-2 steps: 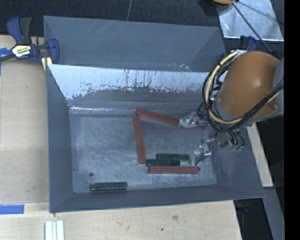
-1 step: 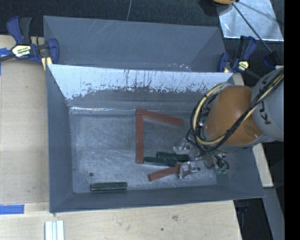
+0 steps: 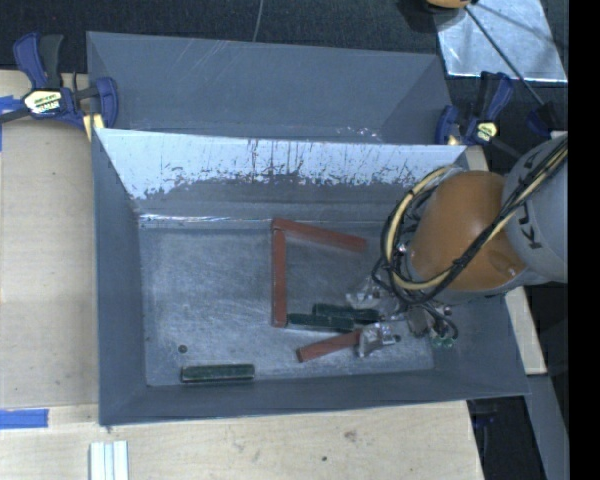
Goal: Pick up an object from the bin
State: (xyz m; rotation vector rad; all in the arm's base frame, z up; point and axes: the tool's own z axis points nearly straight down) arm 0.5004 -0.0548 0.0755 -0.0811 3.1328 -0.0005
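**A:** Where is the gripper (image 3: pixel 373 318)?

**B:** Low over the floor of the grey metal bin (image 3: pixel 118 288), close to the floor's right edge and nearer its lower right corner. The arm's rounded orange cover (image 3: pixel 458 238) and a loop of black and yellow cables (image 3: pixel 405 230) sit just above it in the view.

**A:** Spread or pressed together?

**B:** Spread, as far as I can see. Two pale metal fingertips (image 3: pixel 366 297) stand apart, one toward the back wall and one toward the front.

**A:** What lies at it?

**B:** A short, flat, dark green bar (image 3: pixel 320 318), lying roughly parallel to the floor's front edge. Its right end reaches into the gap between the tips. I cannot tell whether either tip touches it.

**A:** And close by?

**B:** A reddish-brown flat strip (image 3: pixel 325 349) lies slanted just in front of the bar, with its right end by the front fingertip. A longer strip of the same colour (image 3: pixel 279 283) runs from the bar's left end toward the back wall. A third strip (image 3: pixel 320 234) meets the top of that one and slants off to the right.

**A:** Anything farther away?

**B:** A second dark green bar (image 3: pixel 217 373) lies along the floor's front edge, toward the left corner and well apart from the rest. A small dark speck (image 3: pixel 183 348) lies near it.
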